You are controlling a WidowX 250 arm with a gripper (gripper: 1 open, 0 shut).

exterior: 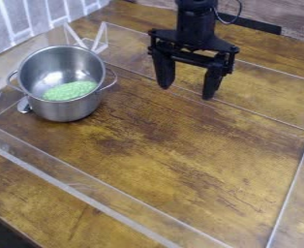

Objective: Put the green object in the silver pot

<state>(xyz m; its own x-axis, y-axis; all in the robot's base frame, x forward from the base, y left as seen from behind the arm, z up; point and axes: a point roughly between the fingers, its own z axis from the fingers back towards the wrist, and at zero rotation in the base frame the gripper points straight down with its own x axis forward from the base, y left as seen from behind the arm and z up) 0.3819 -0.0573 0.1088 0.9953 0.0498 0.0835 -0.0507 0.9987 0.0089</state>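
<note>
Green object (71, 91) inside silver pot (62, 83); black jaws (187, 89) open, seemingly above bare wood, well apart.

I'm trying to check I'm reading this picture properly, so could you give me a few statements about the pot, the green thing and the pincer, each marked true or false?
1. The green object is inside the silver pot. True.
2. The pincer is clamped on the pot's rim. False: it is open, away from the pot.
3. The pot stands upright. True.
4. A lid covers the pot. False: its top is uncovered.
5. The tabletop is brown. True.
</note>
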